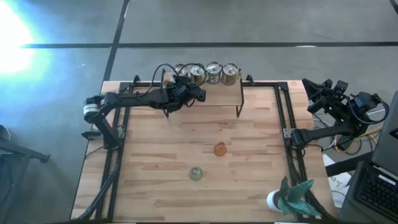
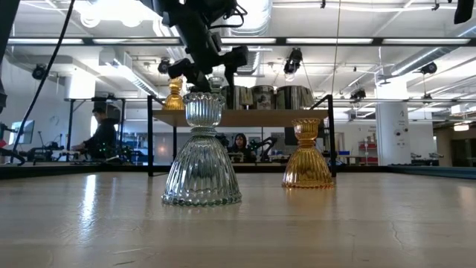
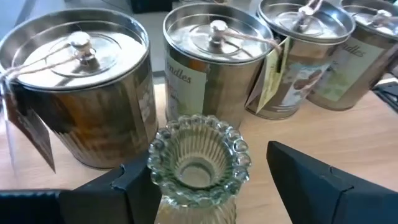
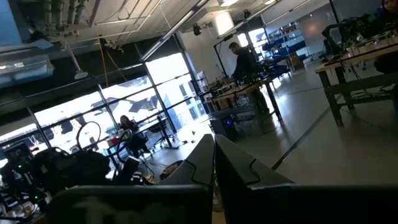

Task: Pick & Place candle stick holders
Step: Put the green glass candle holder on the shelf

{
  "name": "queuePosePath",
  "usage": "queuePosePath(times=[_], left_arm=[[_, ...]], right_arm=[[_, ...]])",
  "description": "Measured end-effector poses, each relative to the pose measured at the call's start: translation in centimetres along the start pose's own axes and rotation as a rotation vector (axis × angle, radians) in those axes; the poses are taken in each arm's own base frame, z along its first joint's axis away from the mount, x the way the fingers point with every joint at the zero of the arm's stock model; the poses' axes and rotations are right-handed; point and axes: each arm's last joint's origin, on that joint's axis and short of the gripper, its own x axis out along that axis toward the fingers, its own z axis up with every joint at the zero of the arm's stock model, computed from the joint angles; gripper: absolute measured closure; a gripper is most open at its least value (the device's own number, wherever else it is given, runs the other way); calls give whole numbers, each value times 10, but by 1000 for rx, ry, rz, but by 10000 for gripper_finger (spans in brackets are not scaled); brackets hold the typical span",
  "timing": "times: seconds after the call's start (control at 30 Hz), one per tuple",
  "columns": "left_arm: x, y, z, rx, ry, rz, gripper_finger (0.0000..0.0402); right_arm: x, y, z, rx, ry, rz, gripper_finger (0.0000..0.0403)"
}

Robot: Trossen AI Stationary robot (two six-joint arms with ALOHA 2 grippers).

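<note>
A wooden shelf stands at the table's far middle. Four silvery cans stand in a row along its back, and an amber holder stands at its left end. My left gripper is open over the shelf, its fingers on either side of a clear pale green glass holder. This holder stands upright on the shelf in front of the cans. A second clear holder and a second amber one stand on the table. My right gripper is shut and empty, off the table's right edge.
A white pot with teal leaves stands at the table's near right corner. The shelf's black legs reach down to the table. Bare wood lies between the shelf and the two holders on the table. People sit in the room beyond.
</note>
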Motion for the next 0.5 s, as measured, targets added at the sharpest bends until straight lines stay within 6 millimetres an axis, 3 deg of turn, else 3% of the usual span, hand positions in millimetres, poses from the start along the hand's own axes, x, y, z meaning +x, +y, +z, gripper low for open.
queuePosePath(times=[0.33,0.5], left_arm=[[-27,11,15,22,10,-30,126],[-57,19,25,40,14,-77,127]], right_arm=[[0,0,0,-14,3,0,394],[0,0,0,-112,2,-1,394]])
